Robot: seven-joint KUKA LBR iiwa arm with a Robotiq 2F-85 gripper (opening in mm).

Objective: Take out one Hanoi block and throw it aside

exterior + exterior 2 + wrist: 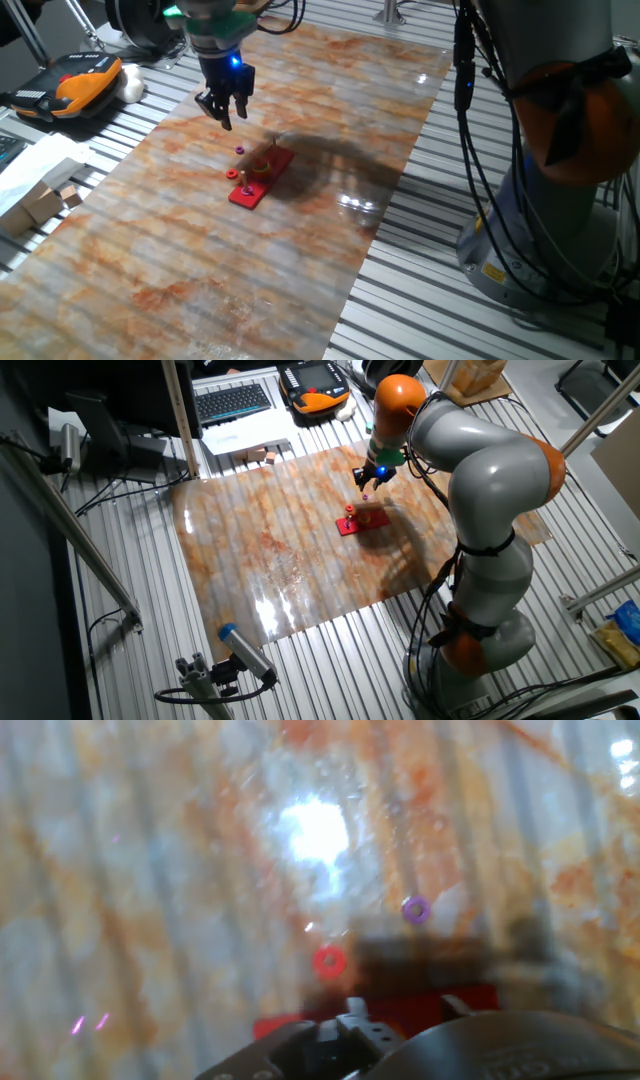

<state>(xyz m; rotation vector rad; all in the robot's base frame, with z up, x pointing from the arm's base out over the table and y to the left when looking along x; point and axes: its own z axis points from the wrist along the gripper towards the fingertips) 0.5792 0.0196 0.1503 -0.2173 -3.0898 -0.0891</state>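
Note:
The tiny red ring-shaped Hanoi block (231, 173) lies flat on the marbled table, just left of the long red base (262, 180). In the hand view the block (329, 961) lies just beyond the base's edge (400, 1010). A tiny purple disc (240, 150) lies on the table a little farther back, and shows in the hand view (416, 908) too. My gripper (228, 115) hangs above the table behind and left of both discs, fingers pointing down. It looks open and holds nothing. Coloured rings sit on the base's pegs.
An orange and black pendant (80, 80) and wooden blocks (45, 200) lie off the mat to the left. A keyboard (232, 400) sits at the back. The arm's bulky base (560, 150) and its cables stand on the right. The slatted metal table (420, 300) surrounds the mat.

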